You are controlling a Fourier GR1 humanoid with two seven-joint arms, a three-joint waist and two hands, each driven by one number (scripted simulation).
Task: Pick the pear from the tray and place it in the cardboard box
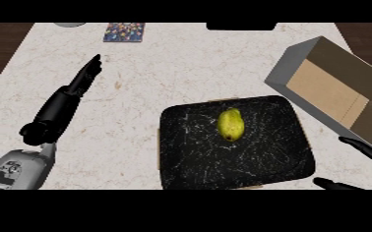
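Note:
A yellow-green pear (230, 124) lies near the middle of a black marbled tray (196, 162) on the counter. To the tray's upper right stands the cardboard box (330, 86), grey outside and brown inside, with its open side up. Only fingertips of my right hand (355, 145) show at the right edge, below the box and right of the tray, apart from the pear. My left hand (73, 91) rests on the counter at the left with fingers straight, holding nothing.
A small colourful square card (124, 31) lies at the back left. Beside it is a grey round object (70, 24), cut by the edge. A dark object (241, 26) sits at the back centre. Pale marble counter (189, 69) lies between hands and box.

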